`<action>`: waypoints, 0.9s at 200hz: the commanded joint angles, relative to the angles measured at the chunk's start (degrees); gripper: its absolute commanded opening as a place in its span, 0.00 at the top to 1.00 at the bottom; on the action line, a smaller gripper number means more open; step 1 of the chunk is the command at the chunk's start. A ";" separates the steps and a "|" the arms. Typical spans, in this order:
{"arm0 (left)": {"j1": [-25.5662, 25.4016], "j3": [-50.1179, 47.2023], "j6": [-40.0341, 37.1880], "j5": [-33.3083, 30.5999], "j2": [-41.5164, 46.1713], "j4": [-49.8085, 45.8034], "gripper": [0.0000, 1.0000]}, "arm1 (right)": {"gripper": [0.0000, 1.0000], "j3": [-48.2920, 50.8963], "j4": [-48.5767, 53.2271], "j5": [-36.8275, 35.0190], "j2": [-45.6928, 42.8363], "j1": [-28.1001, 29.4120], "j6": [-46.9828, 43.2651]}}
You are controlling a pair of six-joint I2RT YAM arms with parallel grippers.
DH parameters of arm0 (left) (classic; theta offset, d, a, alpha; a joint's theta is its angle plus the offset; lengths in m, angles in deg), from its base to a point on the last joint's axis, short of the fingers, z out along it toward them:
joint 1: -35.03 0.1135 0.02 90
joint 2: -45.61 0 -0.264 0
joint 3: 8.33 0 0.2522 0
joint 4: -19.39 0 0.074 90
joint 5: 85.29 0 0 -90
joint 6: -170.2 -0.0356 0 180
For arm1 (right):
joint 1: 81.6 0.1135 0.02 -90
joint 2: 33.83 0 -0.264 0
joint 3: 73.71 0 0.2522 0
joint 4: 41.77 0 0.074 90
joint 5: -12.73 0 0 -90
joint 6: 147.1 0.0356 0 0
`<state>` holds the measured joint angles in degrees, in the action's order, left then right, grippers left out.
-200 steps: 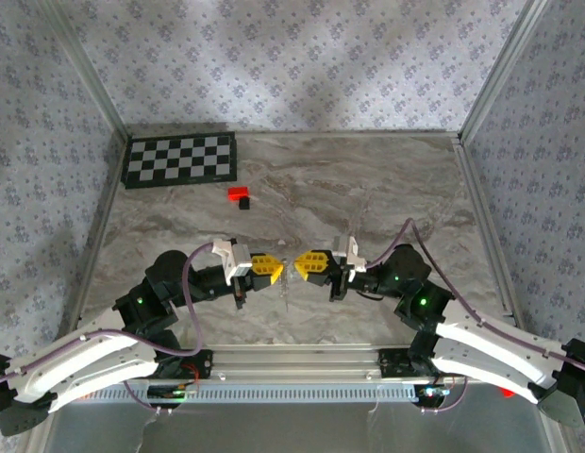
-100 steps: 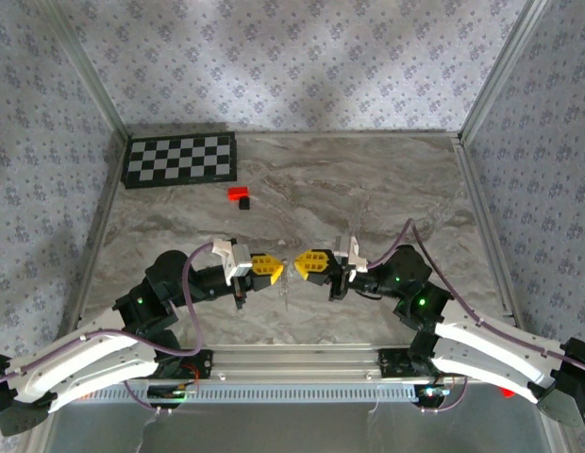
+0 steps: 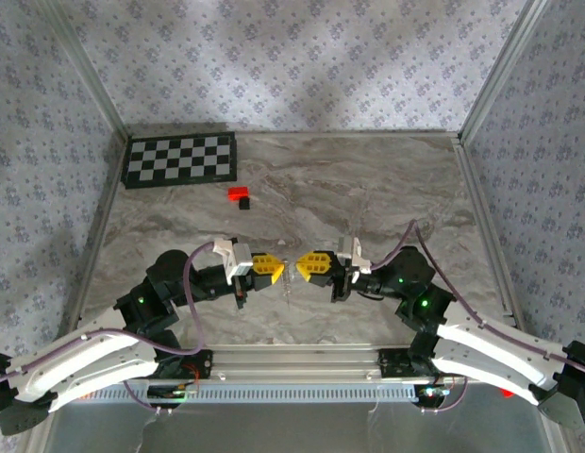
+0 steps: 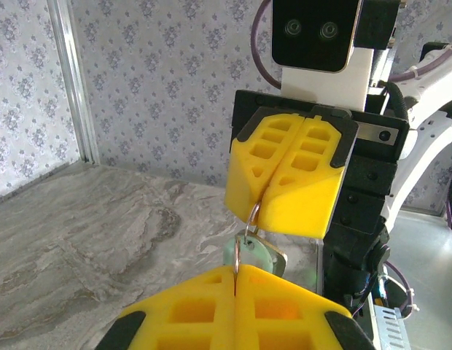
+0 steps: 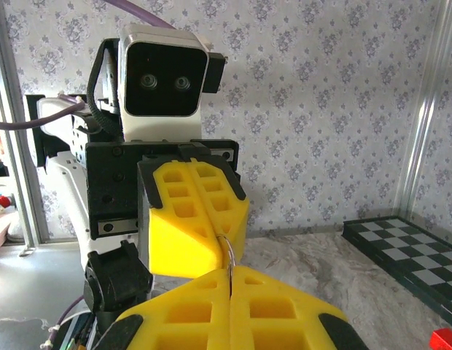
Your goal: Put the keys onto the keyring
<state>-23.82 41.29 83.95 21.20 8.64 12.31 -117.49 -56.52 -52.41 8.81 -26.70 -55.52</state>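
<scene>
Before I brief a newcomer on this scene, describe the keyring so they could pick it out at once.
Over the near half of the marble table, the left gripper and right gripper meet tip to tip, yellow-fingered. Pinched between them is the keyring, a thin silvery wire loop, unlike the flat pale key dangling beneath it.

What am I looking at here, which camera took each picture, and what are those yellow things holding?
Two robot arms are bolted at the near edge of a marble table. The overhead picture comes from a fixed camera above them. The other two come from a camera on each wrist, looking along that arm's own yellow fingers. The left end effector and right end effector meet tip to tip, both shut on the thin keyring, with a small silvery key hanging below. A checkerboard and a red-and-black block lie farther back.
</scene>
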 commanded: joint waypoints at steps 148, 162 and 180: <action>0.31 2.36 0.73 0.21 0.32 3.67 1.00 | 1.00 -1.04 -0.19 1.45 1.38 -0.23 1.33; 0.34 2.42 0.58 0.12 0.19 3.64 1.00 | 1.00 -1.25 -0.01 1.76 1.51 -0.27 1.47; 0.31 2.38 0.56 -0.05 0.06 3.64 1.00 | 1.00 -1.22 0.04 1.71 1.41 -0.15 1.32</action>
<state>-23.82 41.29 83.97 21.18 8.64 12.33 -117.45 -56.48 -51.97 10.38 -26.86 -54.97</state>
